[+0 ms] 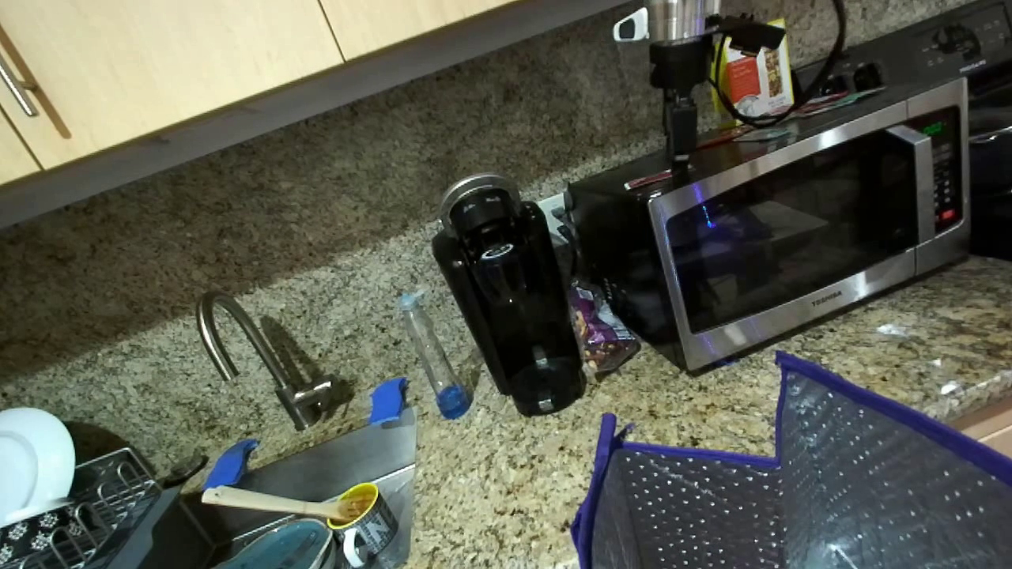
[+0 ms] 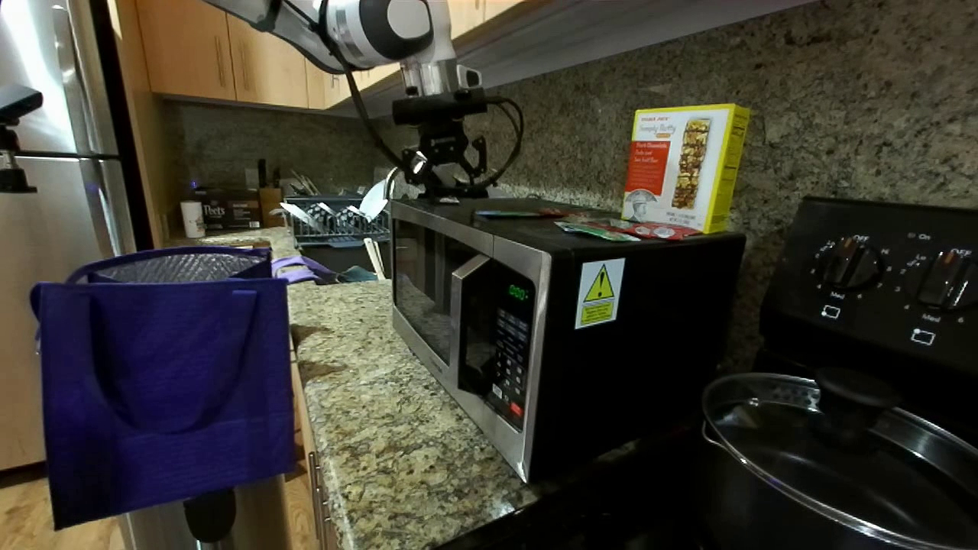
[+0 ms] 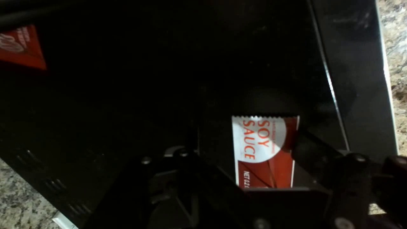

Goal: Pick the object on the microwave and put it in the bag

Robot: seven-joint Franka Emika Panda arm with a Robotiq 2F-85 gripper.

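The silver and black microwave stands on the counter in both exterior views [image 1: 791, 229] [image 2: 649, 344]. A red and white soy sauce packet lies flat on its top near the left front corner, seen in the wrist view [image 3: 264, 149] and as a red strip in an exterior view [image 1: 648, 181]. My gripper [image 3: 246, 148] is open and low over the microwave top, its dark fingers on either side of the packet; it also shows in both exterior views [image 1: 680, 162] [image 2: 451, 191]. Contact is too dark to tell. The blue-purple bag [image 2: 168, 397] hangs open in front of the counter; its silvery inside shows too [image 1: 696, 506].
More sauce packets [image 2: 603, 229] and a yellow bar box [image 2: 680, 168] are farther along the microwave top. Another red packet [image 3: 24, 47] shows in the wrist view. A black coffee maker [image 1: 514, 300], clear bottle [image 1: 431, 348] and snack bag [image 1: 601, 332] stand beside the microwave.
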